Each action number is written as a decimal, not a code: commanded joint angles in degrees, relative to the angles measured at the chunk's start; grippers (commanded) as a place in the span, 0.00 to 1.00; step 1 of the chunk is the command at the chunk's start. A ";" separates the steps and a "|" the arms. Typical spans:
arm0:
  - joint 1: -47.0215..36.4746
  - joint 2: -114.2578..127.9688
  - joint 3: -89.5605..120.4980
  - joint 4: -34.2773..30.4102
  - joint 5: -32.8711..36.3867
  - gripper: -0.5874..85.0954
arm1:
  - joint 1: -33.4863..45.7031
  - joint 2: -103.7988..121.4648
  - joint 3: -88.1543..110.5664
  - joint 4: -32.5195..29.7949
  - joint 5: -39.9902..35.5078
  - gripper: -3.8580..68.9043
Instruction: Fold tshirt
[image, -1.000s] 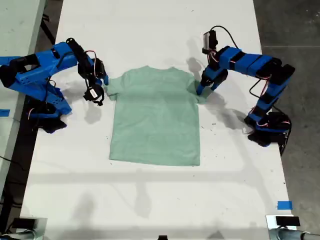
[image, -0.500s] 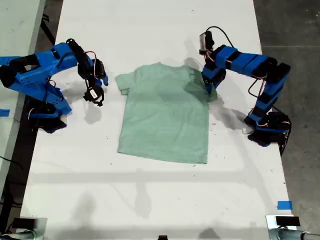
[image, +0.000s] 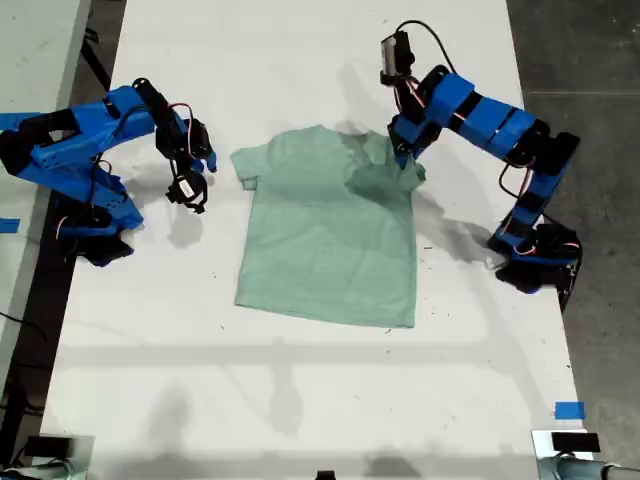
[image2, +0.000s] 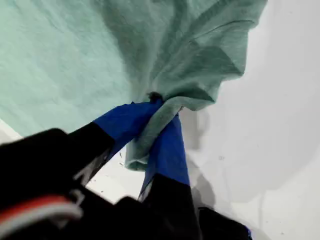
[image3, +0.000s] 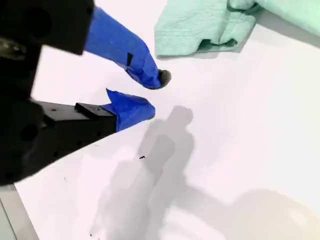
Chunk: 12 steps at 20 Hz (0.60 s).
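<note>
The pale mint-green tshirt (image: 325, 245) lies flat on the white table, collar toward the far side. My first gripper (image: 401, 152) is shut on the sleeve at the exterior view's right, and the bunched cloth is lifted above the shoulder. In the first wrist view the blue fingers (image2: 167, 150) pinch a gathered fold of the tshirt (image2: 60, 60). My second gripper (image: 207, 163) hovers just off the other sleeve, at the exterior view's left. It is mostly shut with nothing in it, a short gap from the sleeve (image3: 190, 30).
The white table (image: 300, 400) extends well beyond the shirt toward the near edge. Both arm bases stand at the table's side edges. A blue tape mark (image: 568, 410) sits near the exterior view's lower right corner. Grey floor lies beyond the table.
My first gripper closed on the sleeve, dragged the whole shirt toward the exterior view's right, then raised the sleeve up and inward. The second arm has stayed still.
</note>
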 joint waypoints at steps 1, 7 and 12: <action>-0.79 1.93 -0.35 -0.70 0.26 0.09 | -3.69 1.67 -8.53 0.00 2.11 0.03; -0.70 1.93 -1.05 -0.53 0.26 0.09 | -10.37 -9.67 -21.27 -4.75 8.17 0.03; -0.35 2.02 -1.23 -0.18 0.00 0.09 | -13.10 -16.52 -26.54 -11.43 10.46 0.35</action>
